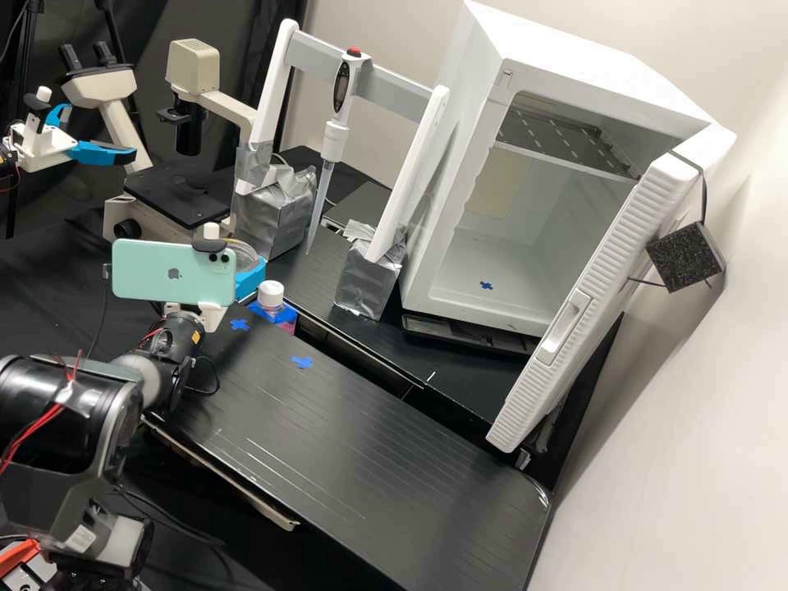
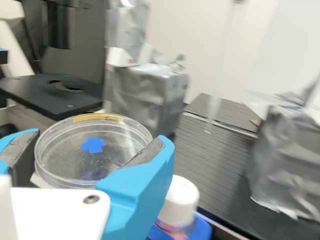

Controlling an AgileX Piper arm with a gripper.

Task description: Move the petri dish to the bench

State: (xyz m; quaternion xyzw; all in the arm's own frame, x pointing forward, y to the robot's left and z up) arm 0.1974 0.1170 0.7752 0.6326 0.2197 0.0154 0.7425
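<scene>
Well, clear, smooth plastic is making up the petri dish [image 2: 65, 159], a shallow round form whose thin rim is catching pale light and carrying a yellow strip. A blue cross is showing within its circular outline; whether it is sitting on the dish or beyond it, I cannot tell. The gripper [image 1: 249, 281] is clasping the dish between its two bright blue fingers [image 2: 145, 187], which are standing apart by the dish's width, their dark, rough-looking pads pressing on opposite sides of the rim. The dish is hanging in the air, near the bottle [image 1: 271, 294], whose white, rounded cap is rising over pink contents and a blue holder. A flat mint-green phone [image 1: 156, 275] with rounded corners is standing in front of part of the gripper in the high view.

The black bench [image 1: 345, 435] is showing fine parallel lines and a dull sheen, with blue tape crosses [image 1: 301, 362] marking its surface. Beyond, crinkled silver wrapping is covering two blocky bases [image 1: 369, 283] that are supporting a white frame [image 1: 410, 176]; a slim pipette [image 1: 332, 141] is hanging from its grey crossbar. The boxy white incubator [image 1: 591, 53] is standing open, its door [image 1: 591, 287] bearing a ribbed edge. The cream microscope [image 1: 226, 107] is holding a flat black stage [image 1: 176, 197].
</scene>
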